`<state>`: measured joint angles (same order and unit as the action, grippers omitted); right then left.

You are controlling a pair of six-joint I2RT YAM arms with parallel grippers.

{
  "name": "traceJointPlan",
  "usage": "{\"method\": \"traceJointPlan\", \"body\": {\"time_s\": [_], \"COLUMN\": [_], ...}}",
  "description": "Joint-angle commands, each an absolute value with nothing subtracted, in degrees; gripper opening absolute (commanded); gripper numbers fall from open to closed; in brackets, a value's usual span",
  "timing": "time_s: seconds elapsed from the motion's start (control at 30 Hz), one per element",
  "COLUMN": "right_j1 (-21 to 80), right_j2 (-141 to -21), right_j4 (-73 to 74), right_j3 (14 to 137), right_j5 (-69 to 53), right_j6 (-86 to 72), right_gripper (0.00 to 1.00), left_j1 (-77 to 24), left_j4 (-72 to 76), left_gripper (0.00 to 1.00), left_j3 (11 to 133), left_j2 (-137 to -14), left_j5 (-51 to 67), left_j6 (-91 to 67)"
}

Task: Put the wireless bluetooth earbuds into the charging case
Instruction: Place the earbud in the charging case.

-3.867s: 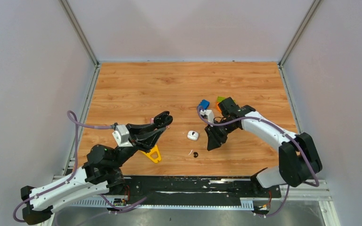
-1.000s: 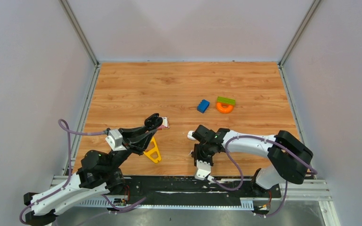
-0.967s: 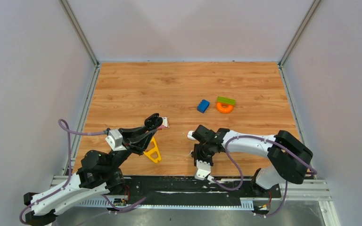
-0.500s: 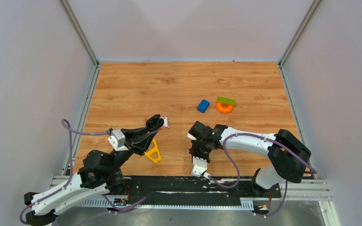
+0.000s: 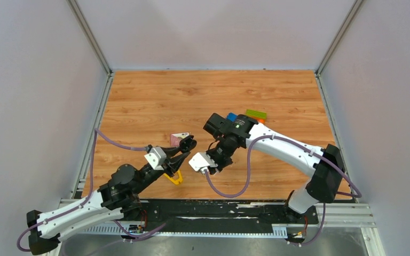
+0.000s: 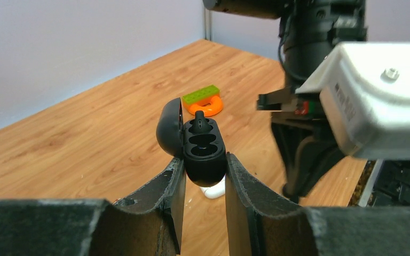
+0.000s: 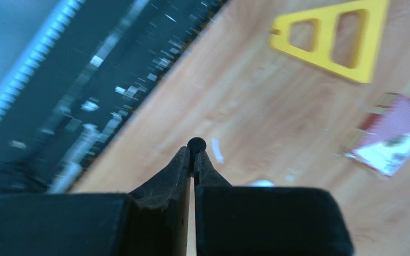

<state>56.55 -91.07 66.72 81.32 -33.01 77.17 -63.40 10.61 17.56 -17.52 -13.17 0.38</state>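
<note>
Right gripper [image 7: 193, 154], pinching perhaps a black earbud [image 7: 196, 143], has neared left gripper's [image 6: 204, 161] clamped case [image 6: 203, 145].

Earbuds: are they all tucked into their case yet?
Not yet. Done: the left gripper holds the black case, lid open, and one bud seems to sit in its far slot. In hand: the right gripper pinches a second black bud. Left: drop it into the empty near slot. A white thing lies on the table; I cannot tell what it is.
</note>
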Motion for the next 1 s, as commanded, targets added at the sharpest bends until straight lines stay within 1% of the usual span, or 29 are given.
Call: {"method": "traceJointPlan", "body": {"time_s": [0.0,0.13,0.27,0.37,0.53,0.77,0.97], "right_j1": [56.84,56.87,56.78,56.78,56.78,56.78,56.78], "right_j2": [-86.55,-83.04,-81.26,-81.09,-82.60,-84.08,-85.58], "right_j4": [76.69,76.96,74.72,70.81,68.24,67.26,66.49], "right_j3": [82.27,82.52,86.67,89.94,94.94,100.17,100.33], "right_j5": [-47.77,-51.38,-51.87,-49.36,-44.76,-40.20,-36.93], "right_j6": [62.20,56.14,49.69,43.25,37.33,31.24,30.84], "right_gripper": [0.00,0.00,0.00,0.00,0.00,0.00,0.00], "left_j1": [-63.66,-63.68,-63.72,-63.67,-63.67,-63.67,-63.67], "left_j4": [14.95,15.17,16.63,18.88,20.88,18.81,16.92], "left_gripper": [0.00,0.00,0.00,0.00,0.00,0.00,0.00], "left_j3": [17.67,17.33,17.16,17.25,18.01,18.83,19.50], "left_j2": [-19.74,-21.30,-23.16,-25.62,-29.37,-30.08,-29.46], "left_j5": [-11.69,-10.58,-5.89,-2.05,4.14,6.60,7.73], "left_j6": [3.31,3.42,2.55,1.53,0.80,2.09,3.33]}}
